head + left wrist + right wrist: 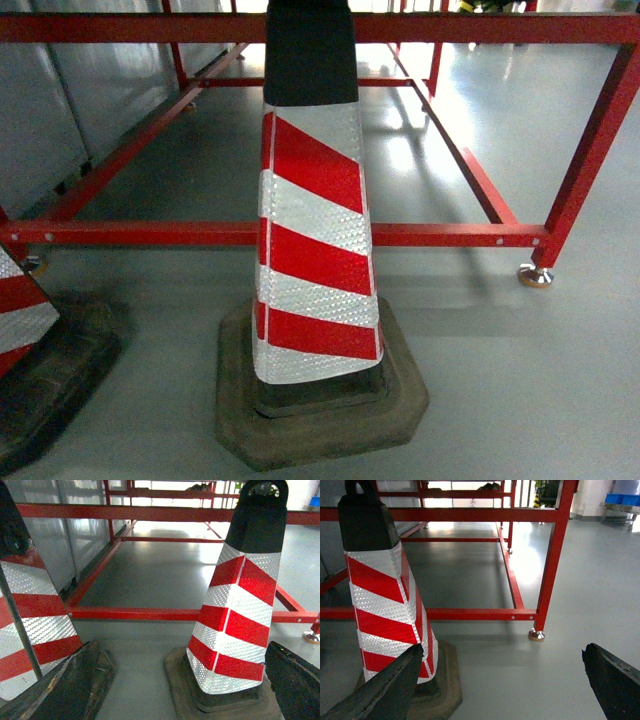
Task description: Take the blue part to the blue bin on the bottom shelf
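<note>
Right in front of the robot stands a striped cone [312,250] before a red frame [300,234]. Blue bins show far off on the right. Both jaws gape wide, holding nothing.

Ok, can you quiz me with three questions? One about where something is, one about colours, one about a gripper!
1. Where does the middle cone stand?
A. On the floor, before the red frame
B. On a table
C. In a bin

2. Its stripes are:
A. Blue and yellow
B. Red and white
C. Green and black

3. The right gripper is:
A. Open and empty
B. Shut on a cone
C. Shut on a box

Answers: A, its base sits on the grey floor; B, the bands show it; A, its fingers are spread with nothing between.
</note>
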Controlling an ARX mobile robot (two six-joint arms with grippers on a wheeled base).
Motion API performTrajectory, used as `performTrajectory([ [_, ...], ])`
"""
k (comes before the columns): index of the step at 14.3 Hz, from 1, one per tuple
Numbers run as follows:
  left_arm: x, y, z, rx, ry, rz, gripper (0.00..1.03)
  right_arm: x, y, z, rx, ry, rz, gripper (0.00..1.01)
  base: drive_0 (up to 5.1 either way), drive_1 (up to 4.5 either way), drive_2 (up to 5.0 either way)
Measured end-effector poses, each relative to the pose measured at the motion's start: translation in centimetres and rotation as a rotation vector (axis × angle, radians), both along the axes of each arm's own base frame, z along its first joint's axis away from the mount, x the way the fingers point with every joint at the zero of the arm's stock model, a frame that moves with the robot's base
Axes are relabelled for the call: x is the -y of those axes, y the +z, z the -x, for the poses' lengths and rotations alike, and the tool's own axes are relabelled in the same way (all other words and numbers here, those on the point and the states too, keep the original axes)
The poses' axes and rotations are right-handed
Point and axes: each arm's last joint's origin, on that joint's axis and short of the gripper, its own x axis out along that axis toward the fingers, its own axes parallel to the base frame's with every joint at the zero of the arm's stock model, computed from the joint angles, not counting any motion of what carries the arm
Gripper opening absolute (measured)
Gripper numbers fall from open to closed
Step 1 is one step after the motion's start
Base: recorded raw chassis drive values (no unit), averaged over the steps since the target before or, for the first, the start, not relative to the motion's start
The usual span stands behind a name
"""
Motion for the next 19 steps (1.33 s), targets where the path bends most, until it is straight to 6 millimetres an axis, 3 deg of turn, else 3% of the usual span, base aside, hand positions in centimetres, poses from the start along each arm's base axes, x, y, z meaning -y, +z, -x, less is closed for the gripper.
performTrajectory([
  [19,0.0,0.0,0.0,0.0,-0.001,0.0,0.98,0.0,0.0,0.0,0.0,0.001,0.001,0.98,0.0,0.0,0.0],
])
